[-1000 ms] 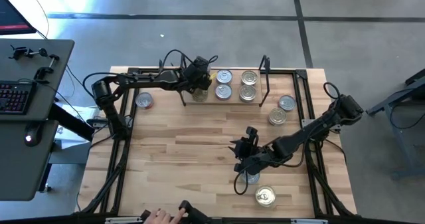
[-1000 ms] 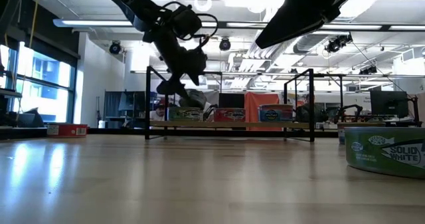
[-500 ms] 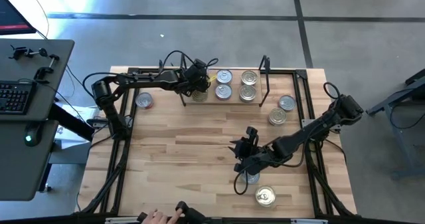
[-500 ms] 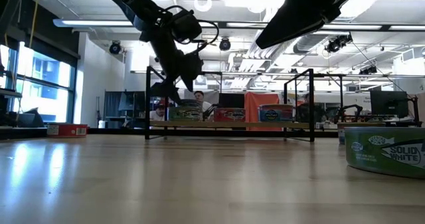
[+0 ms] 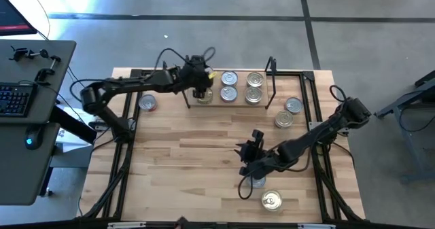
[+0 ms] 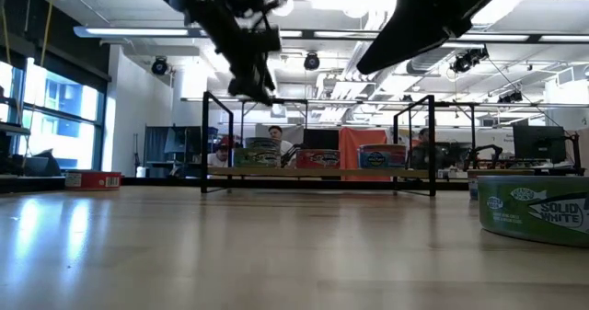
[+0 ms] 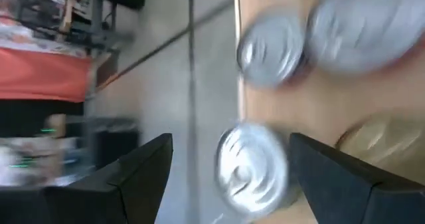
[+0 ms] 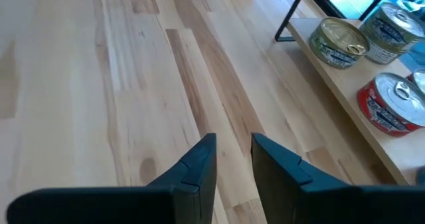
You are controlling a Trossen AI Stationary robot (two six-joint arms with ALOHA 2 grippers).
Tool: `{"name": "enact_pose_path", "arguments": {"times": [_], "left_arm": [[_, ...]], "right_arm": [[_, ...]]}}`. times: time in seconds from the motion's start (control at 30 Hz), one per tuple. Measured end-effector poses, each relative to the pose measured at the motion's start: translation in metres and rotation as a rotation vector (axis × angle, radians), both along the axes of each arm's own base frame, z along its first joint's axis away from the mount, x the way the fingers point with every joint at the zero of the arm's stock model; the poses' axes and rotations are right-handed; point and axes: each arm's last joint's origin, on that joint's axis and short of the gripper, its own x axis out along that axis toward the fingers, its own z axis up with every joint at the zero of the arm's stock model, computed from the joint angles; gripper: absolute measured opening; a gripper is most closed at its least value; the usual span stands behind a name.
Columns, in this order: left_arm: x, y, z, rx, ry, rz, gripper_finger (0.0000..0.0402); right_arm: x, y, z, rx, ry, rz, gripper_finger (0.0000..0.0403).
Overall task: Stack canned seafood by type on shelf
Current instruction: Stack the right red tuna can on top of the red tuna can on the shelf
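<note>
The shelf [image 5: 239, 104] stands at the table's far edge. On its board sit a gold-lidded tin [image 5: 204, 97] at the left end and several silver-lidded tins [image 5: 229, 93] [image 5: 254, 79] to its right. My left gripper [image 5: 202, 90] hangs open above the shelf's left end, over its top rail [image 6: 276, 99], touching nothing. In the left wrist view a silver tin [image 7: 252, 164] shows beyond the wide-apart fingers. My right gripper [image 5: 245, 175] hovers near the table's front, its fingers [image 8: 199, 161] a narrow gap apart with nothing between them. A tin [image 5: 257, 182] sits on the table beside it.
Loose tins rest on the table: a reddish one [image 5: 147, 102] left of the shelf, two [image 5: 293, 105] [image 5: 283, 119] right of it, and one [image 5: 271, 200] near the front edge. A black frame [image 5: 314, 100] rims the tabletop. Bare wood lies between shelf and right gripper.
My left gripper has risen from just over the silver-lidded tin behind the gold-lidded one to above the shelf's top rail, rolling about its own axis and staying open. The tin stays on the board. A person's hand at the table's near edge has drawn out of view.
</note>
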Motion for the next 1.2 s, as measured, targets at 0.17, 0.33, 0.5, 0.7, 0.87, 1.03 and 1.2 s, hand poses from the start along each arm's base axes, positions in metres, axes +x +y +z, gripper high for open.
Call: {"name": "enact_pose_path", "arguments": {"times": [0.17, 0.33, 0.5, 0.7, 0.87, 1.03, 1.2], "left_arm": [[-0.008, -0.026, 0.024, -0.324, -0.276, -0.141, 0.0294], [-0.008, -0.077, 0.018, -0.37, -0.316, -0.363, 0.0294], [-0.01, -0.137, 0.005, -0.34, -0.339, -0.413, 0.0294], [-0.022, -0.198, -0.024, -0.391, -0.383, -0.423, 0.0294], [-0.039, -0.221, -0.053, -0.497, -0.516, -0.435, 0.0294], [-0.055, -0.222, -0.075, -0.553, -0.634, -0.403, 0.0294], [-0.061, -0.222, -0.083, -0.569, -0.641, -0.383, 0.0294]], "right_arm": [[0.005, 0.002, -0.012, -0.009, 0.012, -0.018, 0.0084], [0.014, 0.003, -0.014, 0.004, -0.04, -0.017, 0.0084], [0.021, -0.009, -0.015, 0.031, -0.06, -0.066, 0.0091], [0.021, -0.015, 0.003, 0.101, -0.001, 0.052, 0.0141], [0.011, -0.007, 0.021, 0.351, 0.155, 0.223, 0.0171], [-0.006, 0.014, 0.012, 0.532, 0.283, 0.22, 0.0161], [-0.03, 0.033, 0.004, 0.621, 0.384, 0.06, 0.014]]}}
